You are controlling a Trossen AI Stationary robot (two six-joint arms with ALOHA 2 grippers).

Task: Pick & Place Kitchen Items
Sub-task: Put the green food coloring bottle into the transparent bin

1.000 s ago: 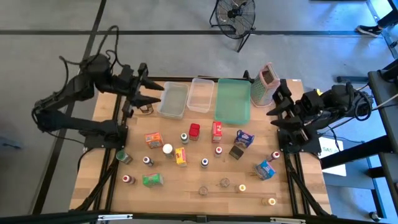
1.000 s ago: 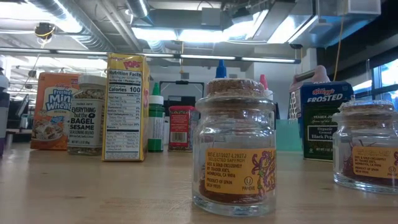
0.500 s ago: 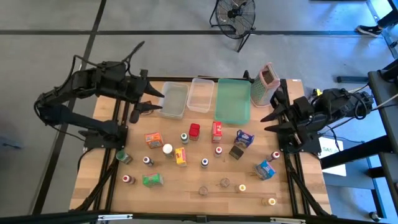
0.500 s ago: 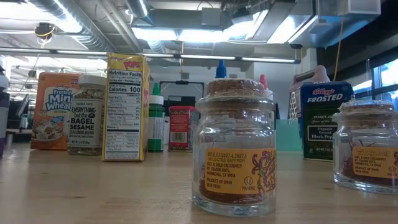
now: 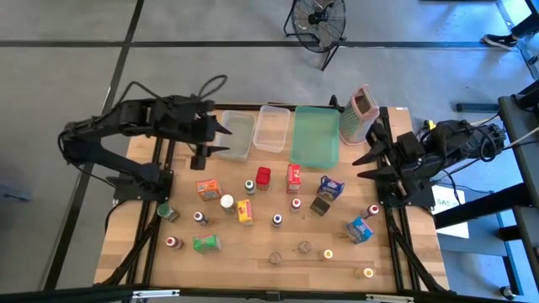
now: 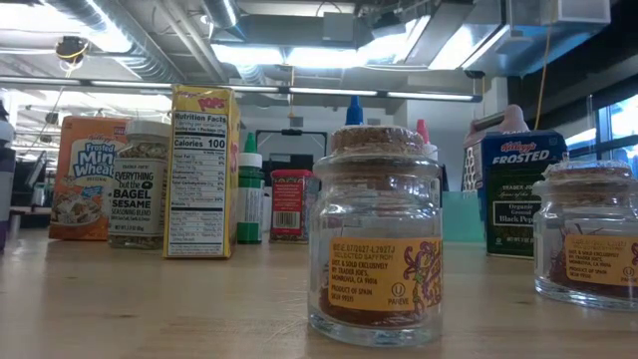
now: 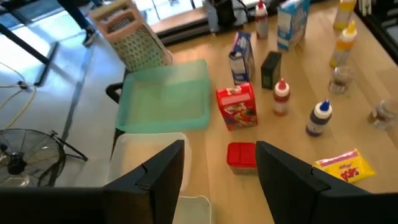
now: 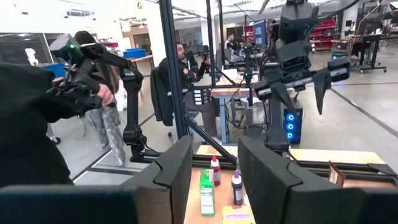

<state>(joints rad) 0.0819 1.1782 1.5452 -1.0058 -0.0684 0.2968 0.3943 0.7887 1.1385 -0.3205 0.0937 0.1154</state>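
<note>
Left wrist view: red box point(image 7: 241, 155) between pincer point(image 7: 219, 171) fingers.

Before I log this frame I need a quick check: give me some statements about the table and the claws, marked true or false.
1. The left claw holds a red box. False: it is empty, open, hanging over the clear tubs.
2. The green tray is empty. True.
3. The box grater lies flat. False: it stands upright beside the tray.
4. The right claw hangs open at the table's right edge. True.
5. A cork-topped jar stands nearest in the low view. True.
</note>
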